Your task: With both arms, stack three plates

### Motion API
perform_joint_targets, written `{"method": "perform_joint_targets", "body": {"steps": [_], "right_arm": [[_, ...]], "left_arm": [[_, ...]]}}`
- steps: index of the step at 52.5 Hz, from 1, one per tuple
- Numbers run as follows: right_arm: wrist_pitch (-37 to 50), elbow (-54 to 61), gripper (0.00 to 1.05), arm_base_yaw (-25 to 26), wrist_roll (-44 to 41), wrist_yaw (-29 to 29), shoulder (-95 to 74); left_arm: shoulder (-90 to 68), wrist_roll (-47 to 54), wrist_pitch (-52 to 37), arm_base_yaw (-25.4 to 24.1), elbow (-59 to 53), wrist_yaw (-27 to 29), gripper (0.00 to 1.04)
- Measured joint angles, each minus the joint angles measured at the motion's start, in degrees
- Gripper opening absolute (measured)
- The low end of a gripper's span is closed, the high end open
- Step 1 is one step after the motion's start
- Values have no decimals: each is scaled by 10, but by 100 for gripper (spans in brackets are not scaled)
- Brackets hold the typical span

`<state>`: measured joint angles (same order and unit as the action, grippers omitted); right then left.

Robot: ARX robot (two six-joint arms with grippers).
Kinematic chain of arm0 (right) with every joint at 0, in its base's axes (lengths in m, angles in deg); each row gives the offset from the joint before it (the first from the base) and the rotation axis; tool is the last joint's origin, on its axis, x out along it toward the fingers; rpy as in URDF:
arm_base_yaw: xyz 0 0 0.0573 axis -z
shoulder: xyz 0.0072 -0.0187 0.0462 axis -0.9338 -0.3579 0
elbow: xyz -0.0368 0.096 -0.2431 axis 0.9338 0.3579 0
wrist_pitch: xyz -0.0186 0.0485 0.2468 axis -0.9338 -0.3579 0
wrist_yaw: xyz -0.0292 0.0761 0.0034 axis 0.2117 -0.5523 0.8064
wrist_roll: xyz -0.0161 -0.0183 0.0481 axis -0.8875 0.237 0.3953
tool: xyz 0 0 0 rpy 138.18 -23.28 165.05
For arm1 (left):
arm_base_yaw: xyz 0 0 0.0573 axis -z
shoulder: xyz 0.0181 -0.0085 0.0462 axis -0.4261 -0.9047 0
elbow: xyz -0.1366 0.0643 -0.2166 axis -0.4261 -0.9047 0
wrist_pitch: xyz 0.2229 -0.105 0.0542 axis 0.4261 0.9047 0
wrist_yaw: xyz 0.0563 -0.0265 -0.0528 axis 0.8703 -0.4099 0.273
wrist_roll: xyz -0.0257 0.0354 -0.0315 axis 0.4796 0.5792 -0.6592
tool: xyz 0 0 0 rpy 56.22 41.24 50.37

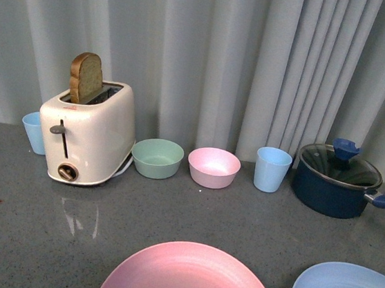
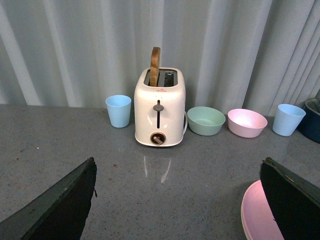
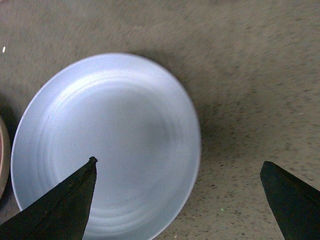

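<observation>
— Right jaws?
— Wide, empty, above the blue plate (image 3: 105,145), likely lining up on its rim.
— Left jaws?
— Wide too, empty, low over the worktop (image 2: 165,200); pink plate (image 2: 252,215) just beside.
— Stacked?
— Not yet. Both plates lie apart, near the arms for reach; toaster (image 1: 89,132), green bowl (image 1: 157,158), pink bowl (image 1: 213,167) stand well back.

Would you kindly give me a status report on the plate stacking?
Left gripper open, empty. Right gripper open above blue plate. Pink plate beside it, unstacked. Green bowl, pink bowl well behind.
</observation>
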<state>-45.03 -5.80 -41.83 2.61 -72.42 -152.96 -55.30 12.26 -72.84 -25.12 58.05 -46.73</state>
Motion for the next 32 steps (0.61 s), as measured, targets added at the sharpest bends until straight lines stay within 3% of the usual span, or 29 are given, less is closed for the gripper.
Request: {"method": "perform_joint_targets", "body": {"steps": [13,32], "right_arm": [[33,0,97,-25,-75,13,-103],[28,-17,97,23,-80,9,-148]], "left_arm": [[0,0,0,0,0,0,98],[0,0,0,0,0,0,98]]}}
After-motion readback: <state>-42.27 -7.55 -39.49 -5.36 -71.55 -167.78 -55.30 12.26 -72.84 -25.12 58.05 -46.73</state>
